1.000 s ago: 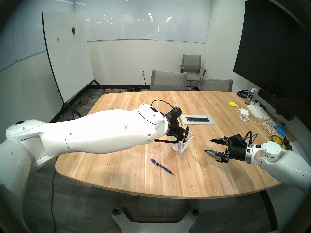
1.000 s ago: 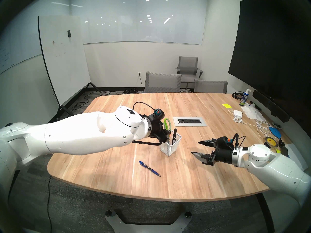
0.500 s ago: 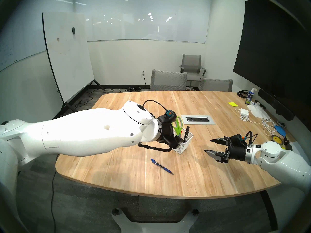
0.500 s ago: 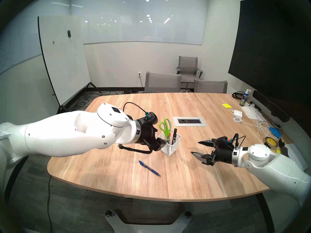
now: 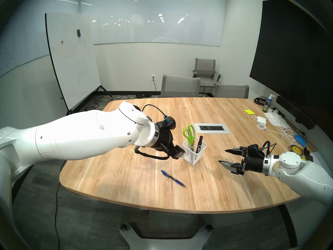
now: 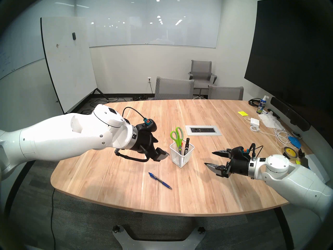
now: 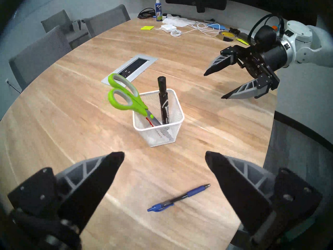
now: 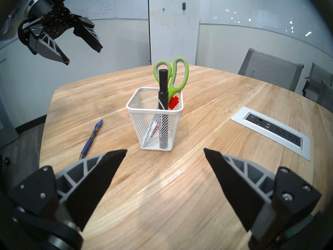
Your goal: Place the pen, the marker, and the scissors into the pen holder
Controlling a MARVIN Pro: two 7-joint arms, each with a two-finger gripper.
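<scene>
A wide wooden bench [image 5: 207,190] carries everything. The left gripper [image 7: 164,155] hangs spread and empty just beside the white mesh pen holder [image 5: 194,155], likely because it has nothing left to hold there. The right gripper [image 5: 223,156] waits spread and empty on the holder's other side. In the holder stand the green-handled scissors [image 5: 189,135], blades down, and the black marker [image 5: 199,144]. The blue pen [image 5: 173,178] lies flat on the bench nearer the robot, not yet picked up.

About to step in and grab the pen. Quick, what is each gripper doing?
Left gripper: open, holding nothing.
Right gripper: open, holding nothing.
</scene>
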